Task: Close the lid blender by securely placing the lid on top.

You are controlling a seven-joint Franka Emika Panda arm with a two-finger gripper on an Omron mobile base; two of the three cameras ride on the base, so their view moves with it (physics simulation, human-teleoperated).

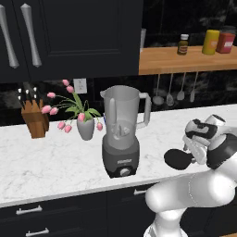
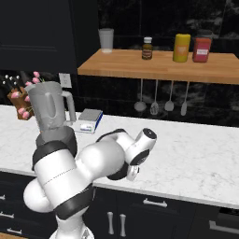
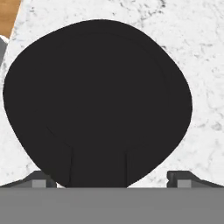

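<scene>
A: Where's the lid point(image 3: 97, 103) right now?

B: Flat on the white counter point(image 1: 46, 162), to the right of the blender point(image 1: 122, 132) and near the front edge. In the left base view it shows as a dark oval just left of the hand. The blender jar stands open-topped, further left, beside the vase point(image 1: 85, 128) of tulips.

A: And the gripper point(image 3: 111, 179)?

B: Spread as wide as it goes and holding nothing. In the hand view the two finger tips sit wide apart at the bottom, with the lid's tab lying between them and the disc spreading out beyond.

A: So the step is the pickup. How would you do it well?

B: I'd judge the tab the only sensible purchase; the disc looks too broad and flat to pinch across. Keep the tab centred between the fingers, come down until the tips straddle it, then close squarely so the lid doesn't twist.

A: Risks?

B: A shallow bite could let the lid tilt or slip on the lift. It must hang level to seat on the jar's rim.
</scene>
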